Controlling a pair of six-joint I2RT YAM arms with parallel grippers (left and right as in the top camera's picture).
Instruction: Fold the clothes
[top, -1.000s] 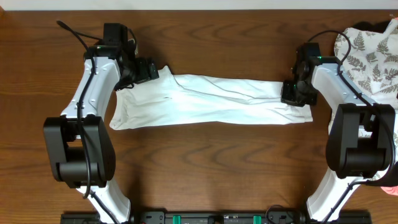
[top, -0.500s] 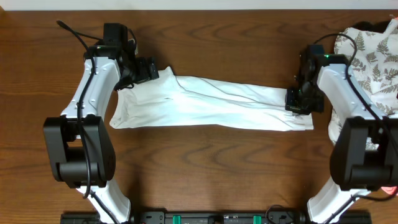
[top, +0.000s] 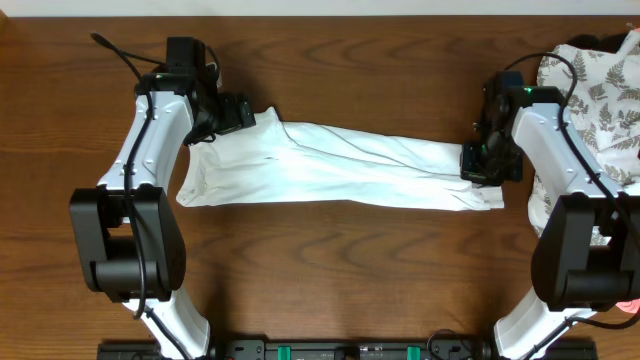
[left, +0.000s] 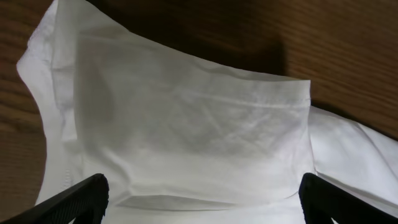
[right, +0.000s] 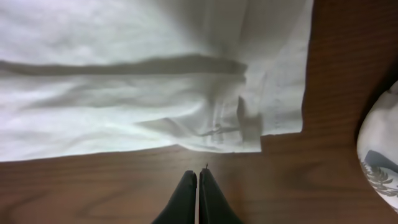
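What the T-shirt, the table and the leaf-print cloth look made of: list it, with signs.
T-shirt: thin soft fabric, likely cotton, matte white; fine creases, stitched hem.
Table: wood or veneer, dark brown, faint sheen; grain lines show.
Leaf-print cloth: soft matte fabric; it bunches in folds.

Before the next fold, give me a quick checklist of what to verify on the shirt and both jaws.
1. Shirt lying as a long strip on the table: ok.
2. Left jaws open over the shirt's left end: ok.
3. Right jaws gripping cloth: not ok, shut on nothing over bare wood.
4. Fern-print cloth apart from the shirt: ok.
5. Layers underneath lying smooth: cannot tell.
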